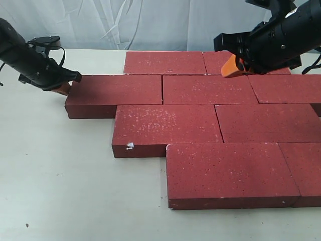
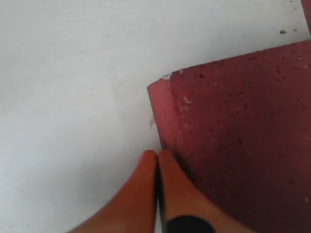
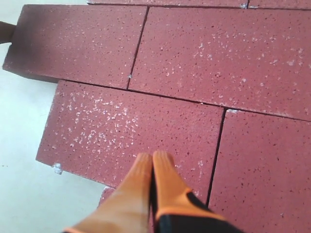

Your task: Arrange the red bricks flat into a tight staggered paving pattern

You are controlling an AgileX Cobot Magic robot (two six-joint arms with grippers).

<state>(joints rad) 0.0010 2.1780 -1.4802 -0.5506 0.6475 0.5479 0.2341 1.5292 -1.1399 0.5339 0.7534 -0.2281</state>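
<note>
**Exterior view: bricks laid flat, both grippers clenched**

You see the bricks (image 1: 170,125) lying flat on a white table (image 1: 60,191). They sit in four staggered rows, edges butted close with only thin joints between them. Your left gripper (image 1: 62,89) is at the left end of the second row. Its orange fingers (image 2: 141,194) are pressed together and hold nothing. The tip rests against the short face of the end brick (image 1: 118,93), and the left wrist view shows it just beside that brick's corner. Your right gripper (image 1: 234,66) hangs over the back right bricks. It is also clenched and empty, and the right wrist view shows it above the paving.
</note>
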